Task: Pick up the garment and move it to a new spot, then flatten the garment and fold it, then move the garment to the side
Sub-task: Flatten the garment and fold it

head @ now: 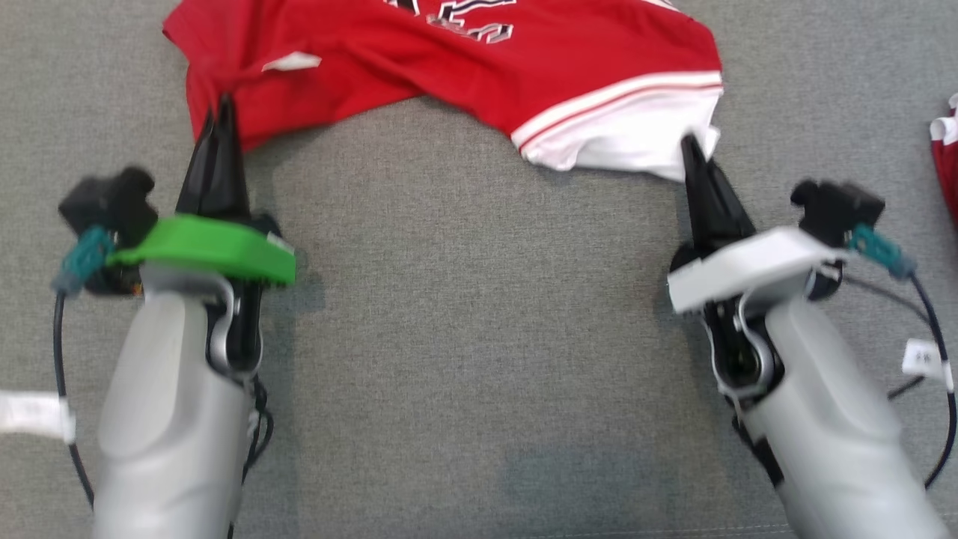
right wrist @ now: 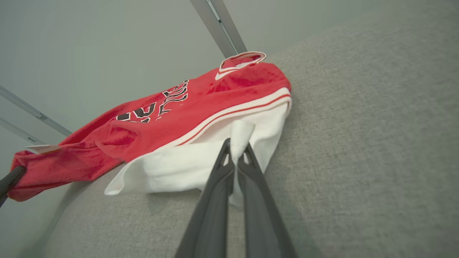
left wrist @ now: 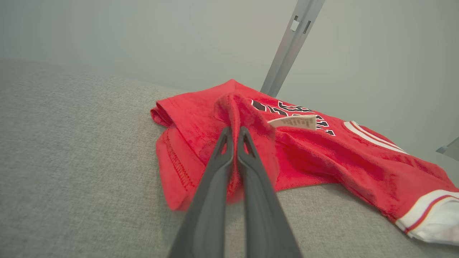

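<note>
Seen from the head, a red garment (head: 479,67) with white trim and black lettering lies crumpled along the far side of the grey fabric surface (head: 464,337), a white label (head: 292,62) showing near its left end. The left hand (head: 224,105) has its dark fingers pressed together on the red edge at the garment's left end, while the right hand (head: 687,146) is clamped on the white panel at its right end; the two hands are well apart. A red-and-white cloth (head: 947,150) peeks in at the right edge. From the left wrist, the left hand (left wrist: 235,130) grips a raised fold of red fabric between its closed fingers, the label just beyond the tips and a metal strut (left wrist: 290,43) rising behind. From the right wrist, the right hand (right wrist: 236,145) pinches a tuck of the white panel, the garment stretching away toward that view's left side, where a dark finger of the left hand meets its red end.
</note>
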